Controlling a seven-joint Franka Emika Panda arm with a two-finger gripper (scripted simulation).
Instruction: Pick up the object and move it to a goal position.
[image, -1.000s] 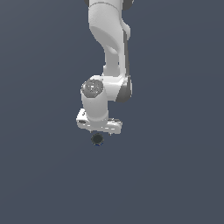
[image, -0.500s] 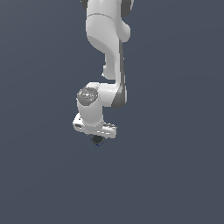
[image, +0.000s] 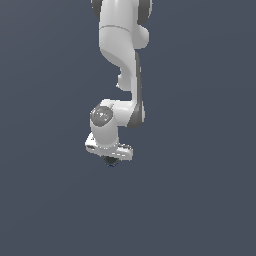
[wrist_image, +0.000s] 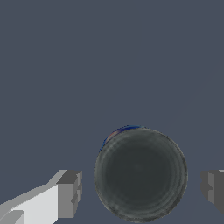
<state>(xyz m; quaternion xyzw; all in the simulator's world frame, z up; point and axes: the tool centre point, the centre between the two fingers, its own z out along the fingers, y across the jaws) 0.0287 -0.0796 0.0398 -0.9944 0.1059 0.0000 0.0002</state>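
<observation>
In the wrist view the object (wrist_image: 141, 175) is a round can seen from above, with a dark top and a sliver of blue and reddish side at its far rim. It lies between my gripper's (wrist_image: 141, 190) two grey fingertips (wrist_image: 70, 193), with a gap on each side. The gripper is open and touches nothing. In the exterior view the white hand hangs low on the arm, and only a small dark part of the object (image: 110, 161) peeks out under the gripper (image: 109, 158).
A plain dark blue-grey floor (image: 200, 200) fills both views. The white arm (image: 122, 55) reaches down from the top of the exterior view. No other objects or edges show.
The hand has sunk slightly and shifted a little toward the exterior view's left, covering more of the can. The can has stayed in place.
</observation>
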